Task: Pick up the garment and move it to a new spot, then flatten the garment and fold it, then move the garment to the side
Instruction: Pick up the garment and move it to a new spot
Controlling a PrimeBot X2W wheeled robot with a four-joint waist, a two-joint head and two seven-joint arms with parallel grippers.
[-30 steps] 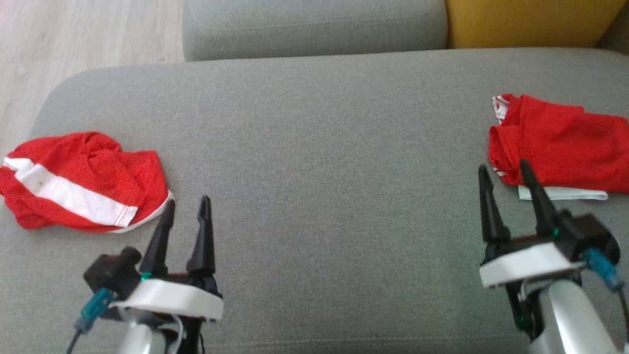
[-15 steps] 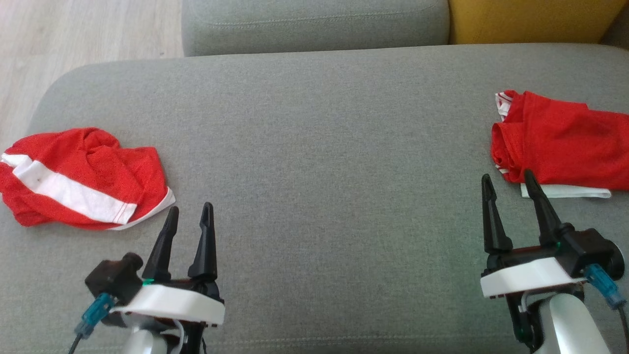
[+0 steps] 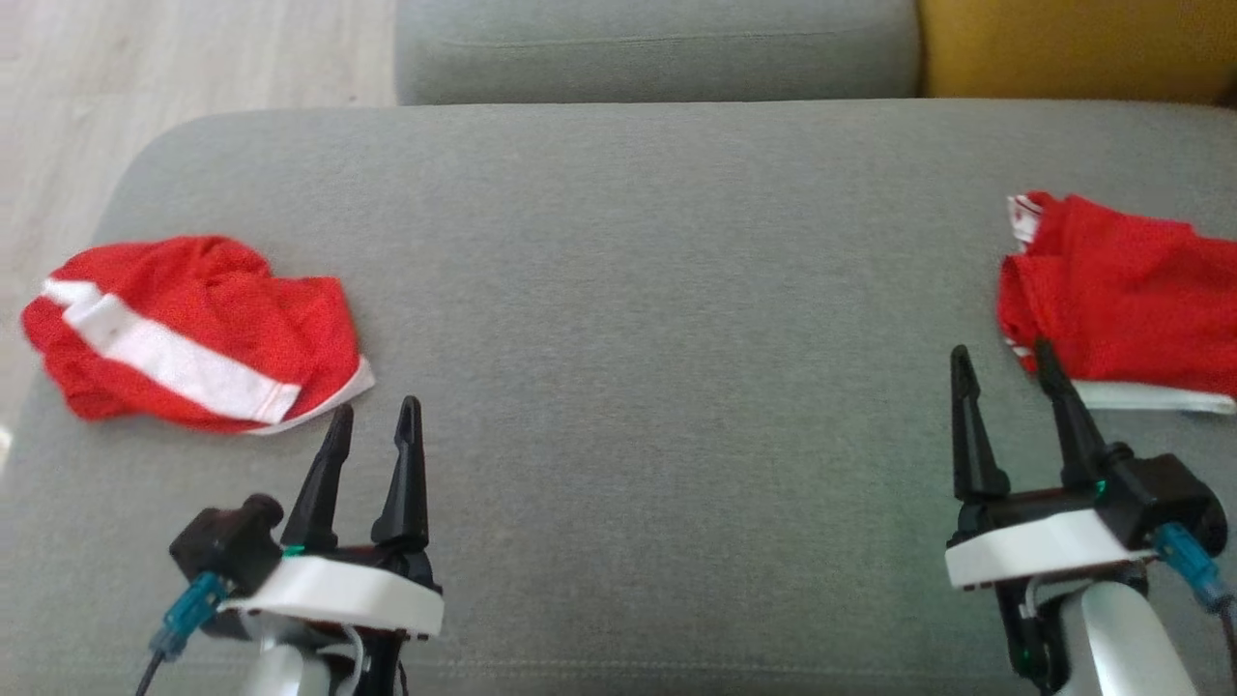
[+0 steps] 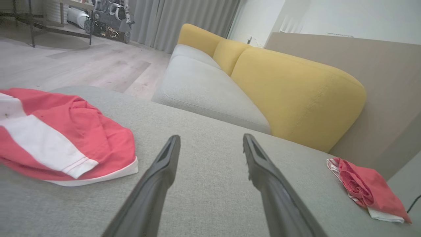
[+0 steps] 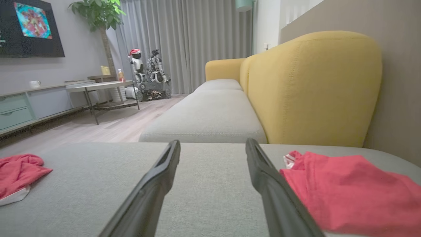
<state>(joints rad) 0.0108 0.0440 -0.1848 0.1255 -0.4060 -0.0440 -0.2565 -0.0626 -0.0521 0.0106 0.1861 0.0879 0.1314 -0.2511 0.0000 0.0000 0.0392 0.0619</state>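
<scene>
Grey cushion (image 3: 657,290), yellow backrest (image 5: 312,89), wood floor (image 3: 193,48); left pincer (image 3: 377,408) and right pincer (image 3: 1000,350) wide, empty.

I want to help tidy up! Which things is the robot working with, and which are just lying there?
For the job: crumpled red garment with white stripe, folded red garment, left gripper, right gripper, both open.
Just there: grey fabric cushion, yellow sofa back, pale wooden floor.

Left end effector (image 3: 373,420) and right end effector (image 3: 1002,360) both hover open, fingers forward.
</scene>
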